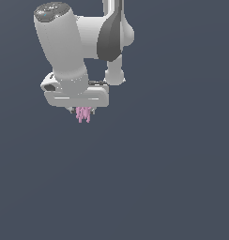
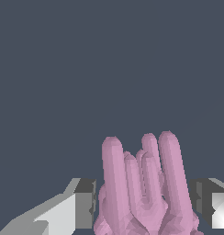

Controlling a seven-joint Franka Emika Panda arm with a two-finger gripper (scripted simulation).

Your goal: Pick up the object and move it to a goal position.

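Note:
The object (image 1: 83, 114) is a small pink lumpy item with several short prongs pointing down. It hangs just under the white hand of the arm in the exterior view. My gripper (image 1: 83, 111) is shut on it, and only the fingertips show beside the pink prongs. In the wrist view the object (image 2: 143, 188) fills the space between the two fingers (image 2: 84, 204), its prongs pointing away from the camera. Its knobbly top is hidden up between the fingers. The object appears to hang off the surface.
The white arm (image 1: 64, 47) with its dark joint (image 1: 109, 40) reaches in from the exterior view's top. A plain dark blue-grey surface (image 1: 172, 178) lies all around, with nothing else on it.

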